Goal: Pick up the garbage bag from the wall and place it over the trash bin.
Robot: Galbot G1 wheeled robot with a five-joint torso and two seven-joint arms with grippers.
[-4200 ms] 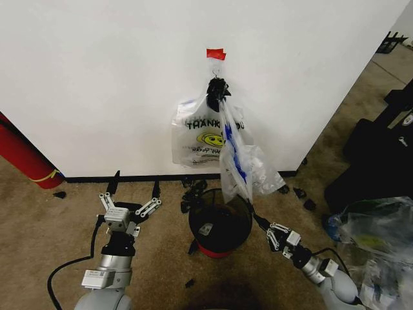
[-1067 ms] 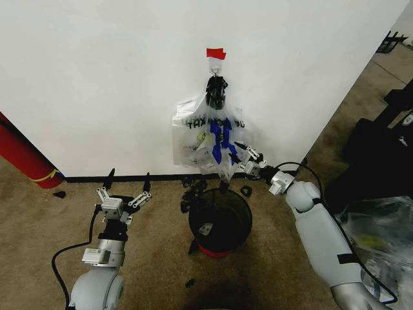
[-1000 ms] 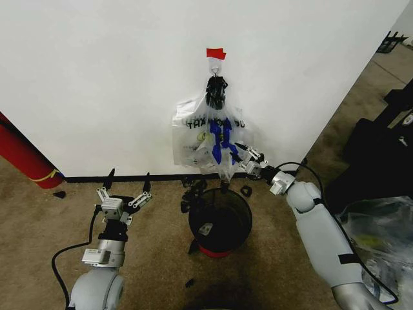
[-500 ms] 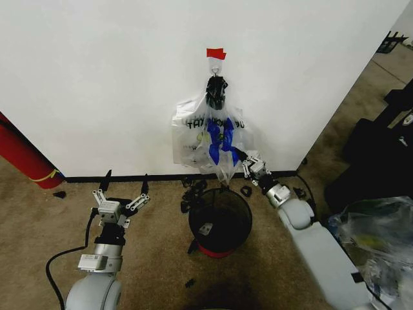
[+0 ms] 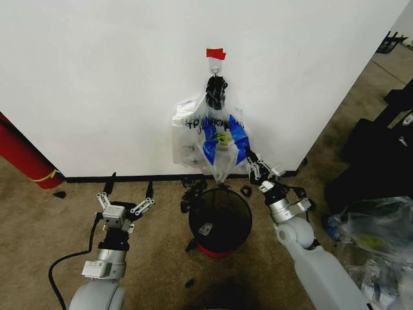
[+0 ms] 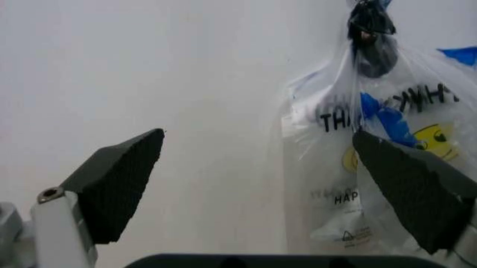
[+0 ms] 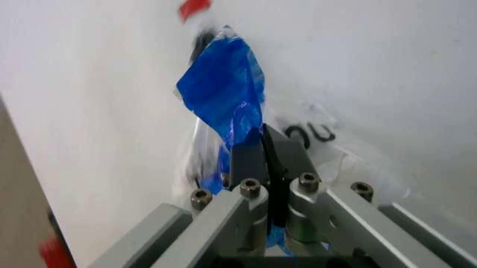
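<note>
The garbage bag [image 5: 222, 143], see-through with blue patches, hangs by its black knotted top from a hook [image 5: 215, 64] on the white wall [image 5: 97, 84], under red tape [image 5: 215, 53]. It covers a white "THANK YOU" bag [image 5: 188, 139]. My right gripper [image 5: 252, 163] is shut on the garbage bag's lower right edge; the right wrist view has its fingers [image 7: 249, 159] pressed together on the blue plastic [image 7: 227, 95]. The black mesh trash bin [image 5: 219, 219] with a red base stands on the carpet right below. My left gripper [image 5: 128, 192] is open, left of the bin, facing the wall.
A long red cylinder [image 5: 22, 158] leans at the far left. Black bags [image 5: 381, 155] and a heap of clear plastic [image 5: 377, 236] lie at the right. Small black bits [image 5: 193, 189] sit by the baseboard behind the bin. A black cable [image 5: 61, 271] trails from the left arm.
My right gripper has swung up and in toward the wall with the garbage bag's edge in it, spreading the blue patches apart. The left gripper has shifted slightly and stays open.
</note>
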